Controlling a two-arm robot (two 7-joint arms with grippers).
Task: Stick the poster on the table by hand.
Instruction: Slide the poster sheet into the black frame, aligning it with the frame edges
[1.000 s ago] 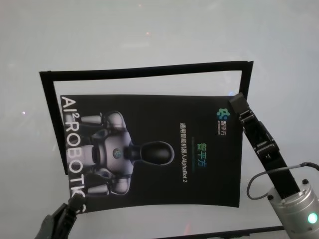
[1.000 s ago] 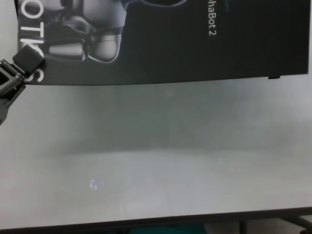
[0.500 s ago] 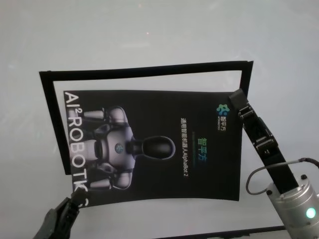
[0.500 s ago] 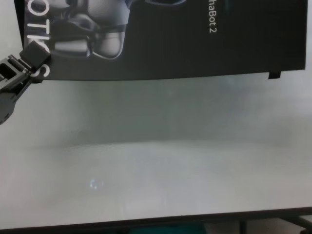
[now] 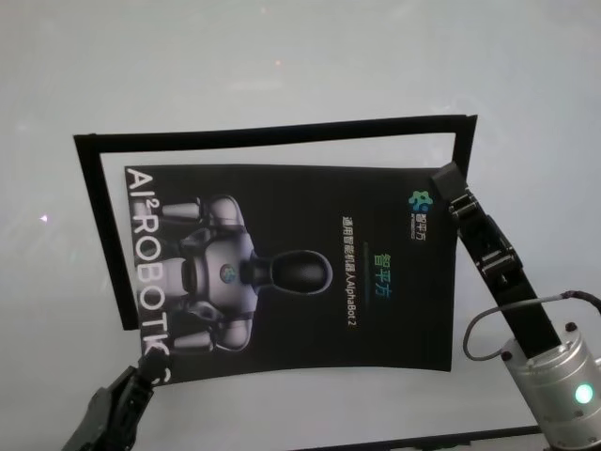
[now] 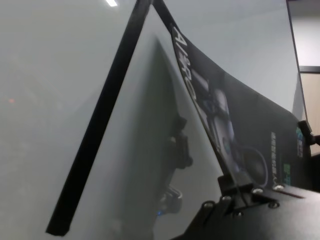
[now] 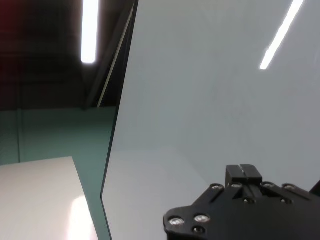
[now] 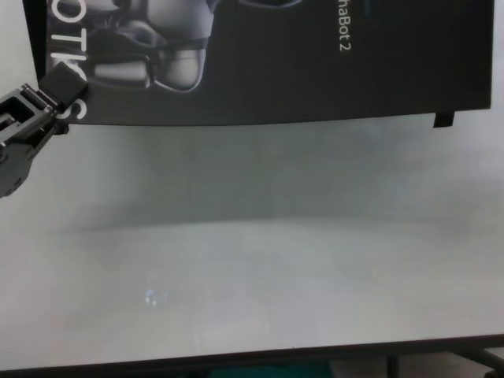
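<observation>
Poster (image 5: 300,268) was not stuck down: the left gripper (image 5: 143,362), fingers closed, pinched its near-left corner. It hung lifted above the table (image 5: 282,75), within a black tape frame (image 5: 272,132). The right gripper (image 5: 448,185) pinched its far-right corner, so laying and pressing seemingly remained.

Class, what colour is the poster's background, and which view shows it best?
Black: the poster has a glossy black background, seen best in the head view.
</observation>
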